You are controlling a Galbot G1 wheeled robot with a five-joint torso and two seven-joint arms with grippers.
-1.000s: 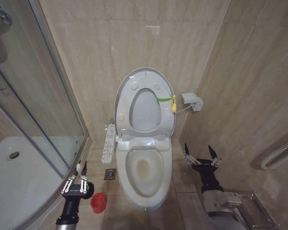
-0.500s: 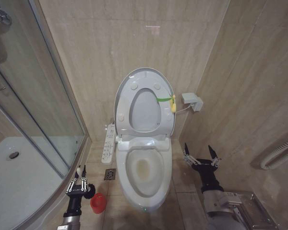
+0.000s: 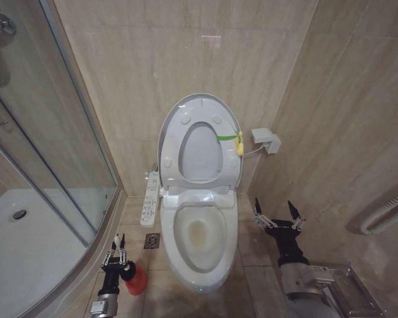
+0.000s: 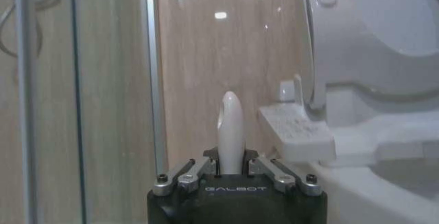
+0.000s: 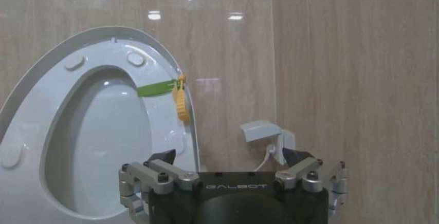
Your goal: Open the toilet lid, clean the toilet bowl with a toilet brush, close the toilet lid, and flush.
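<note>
With toilet lid (image 3: 200, 142) up | L claw (image 4: 231, 170) grips toilet brush (image 4: 231, 131) | toilet bowl (image 3: 199, 232) stained

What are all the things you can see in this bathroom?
toilet lid: one, white, raised against the wall.
toilet bowl: one, white, yellowish stain inside, open.
toilet brush: one, white handle, in the left gripper.
red cup: one, floor left of the toilet.
control panel: one, white, toilet's left side.
shower door: one, glass, far left.
left gripper: shut on the brush, above the cup.
right gripper: open, right of the toilet.
</note>
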